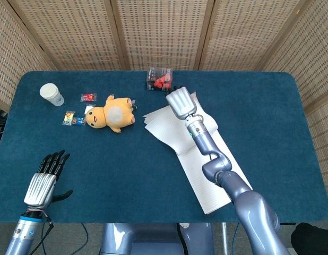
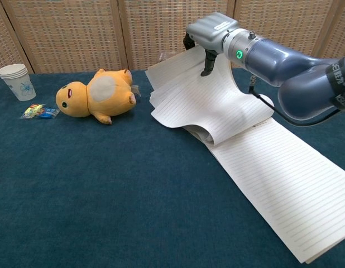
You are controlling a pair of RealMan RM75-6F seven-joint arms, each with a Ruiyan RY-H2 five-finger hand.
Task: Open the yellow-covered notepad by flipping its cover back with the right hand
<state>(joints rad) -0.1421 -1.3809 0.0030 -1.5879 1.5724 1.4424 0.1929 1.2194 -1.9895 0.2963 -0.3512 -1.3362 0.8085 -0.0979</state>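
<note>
The notepad (image 1: 206,170) (image 2: 284,184) lies open on the blue table, its white lined page facing up. No yellow cover shows in either view. My right hand (image 1: 180,102) (image 2: 212,34) is over the pad's far end and holds a sheaf of flipped leaves (image 1: 164,121) (image 2: 200,97), with a finger in front of the paper and the rest behind it. The sheaf curls back over the spine and sags toward the far left. My left hand (image 1: 44,178) rests at the near-left table edge, fingers apart and holding nothing; the chest view does not show it.
A yellow plush toy (image 1: 111,114) (image 2: 97,94) lies left of the pad. Small candy wrappers (image 1: 74,119) (image 2: 38,111) and a paper cup (image 1: 51,94) (image 2: 16,81) sit farther left. A clear box with red contents (image 1: 159,78) stands just behind the flipped leaves.
</note>
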